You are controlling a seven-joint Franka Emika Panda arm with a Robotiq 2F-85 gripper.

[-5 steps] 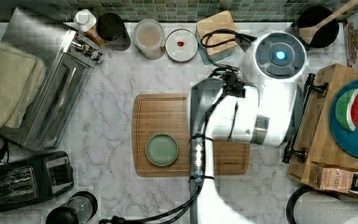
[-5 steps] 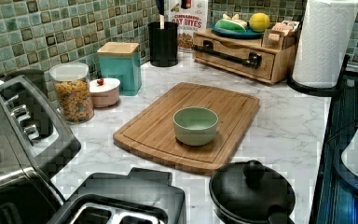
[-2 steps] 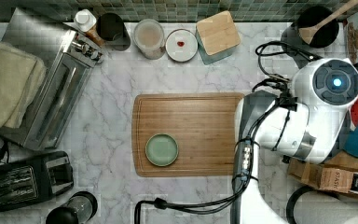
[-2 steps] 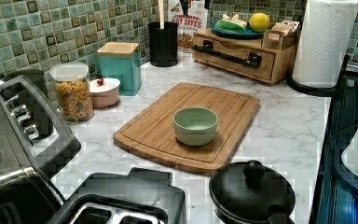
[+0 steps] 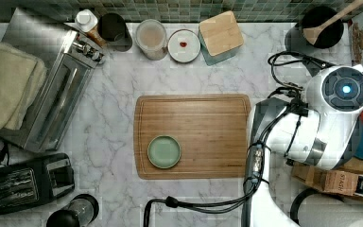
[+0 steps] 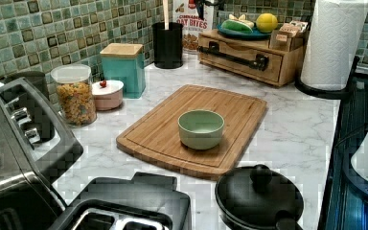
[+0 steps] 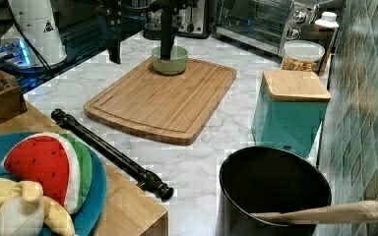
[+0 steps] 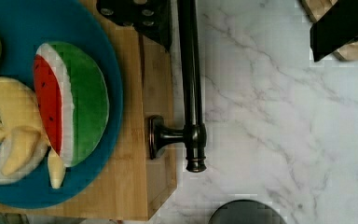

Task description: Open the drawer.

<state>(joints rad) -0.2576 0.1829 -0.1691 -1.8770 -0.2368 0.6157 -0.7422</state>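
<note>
- One drawer (image 6: 242, 61) sits in a low wooden box (image 6: 287, 72) at the back of the marble counter (image 6: 297, 129), toward the left view's upper right, close to the tiled wall. Its front lies flush with the box, so it is shut.
- A long black bar handle (image 8: 189, 84) runs across the drawer front on short posts. In the right view it slants along the box's edge.
- The gripper (image 8: 237, 23) hovers over that handle with its two fingers spread wide. The bar passes between them, close to one finger (image 8: 137, 16) and well apart from the other. Neither finger presses on the bar.
- In the top view the white arm (image 5: 321, 118) hangs over the box at the top view's right.
- On top of the box rests a blue plate (image 8: 28, 28) carrying a toy watermelon slice (image 8: 70, 100), a toy banana (image 8: 14, 135) and a lemon (image 6: 266, 21).
- Beside the box, on the left view's right, stands a paper towel roll (image 6: 335, 43). On its other side is a black pot (image 7: 270, 191) holding a wooden spoon (image 7: 320, 212).
- Mid-counter lies a cutting board (image 5: 191, 135) with a green bowl (image 5: 164, 152) on it, well apart from the drawer.
- Farther off along the wall are a teal canister (image 6: 123, 69) with a wooden lid, a cereal jar (image 6: 74, 96) and a toaster oven (image 5: 59, 109).
</note>
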